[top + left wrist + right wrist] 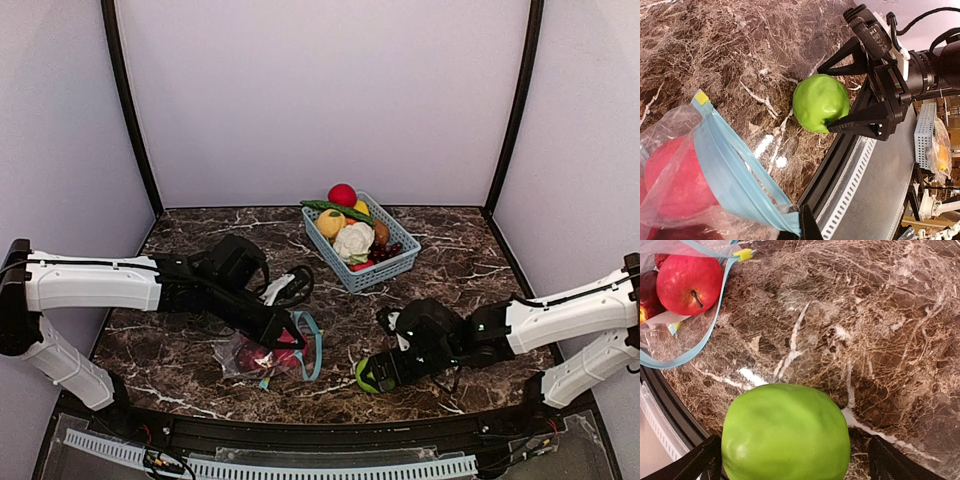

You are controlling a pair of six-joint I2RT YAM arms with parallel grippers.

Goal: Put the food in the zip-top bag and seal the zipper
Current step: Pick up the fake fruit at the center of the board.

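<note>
Now the right gripper (372, 373) is open around the green apple (365, 376), one black finger on each side. The apple is by the table's (470, 255) near edge, to the right of the bag (262, 358) and apart from it. The left gripper (292, 334) pinches the bag's blue zipper rim (725, 160), which arches up so that the mouth gapes toward the right. A red apple (689, 284) lies inside the bag, with darker red pieces beside it. Farther back, the blue basket (382, 272) holds a cauliflower (352, 240) among other toy food.
</note>
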